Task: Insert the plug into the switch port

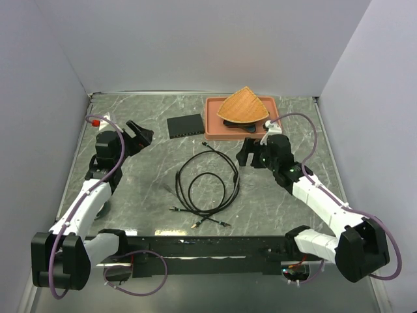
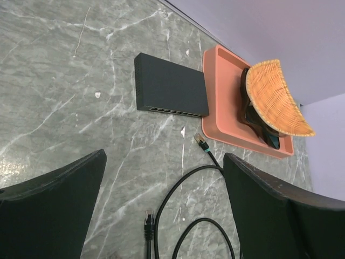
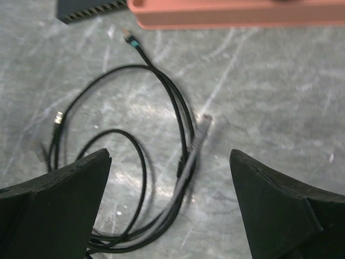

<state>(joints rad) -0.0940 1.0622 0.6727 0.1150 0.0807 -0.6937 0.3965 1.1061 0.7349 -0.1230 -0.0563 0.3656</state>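
On the table (image 1: 146, 169), ahead of both arms, the task stands at its opening step — no plug is picked up yet. The switch (image 1: 185, 124) lies flat just left of the terracotta tray (image 1: 210, 127), with the switch port (image 2: 175, 111) in the row along its near long edge, facing the arms. A black cable (image 1: 208, 186) lies loosely coiled between the grippers. One plug (image 2: 200, 140) rests near that port edge but apart from it, close by the tray's corner.

Left gripper (image 1: 140, 135): jaws spread wide, holding nothing, hovering left of the switch. Right gripper (image 1: 246, 155): likewise released and empty, poised beside the coil's right side.

Judgement: the next move calls for one gripper to descend on the plug, grasp it behind the tip and square it to a port — the other may need to brace the switch.
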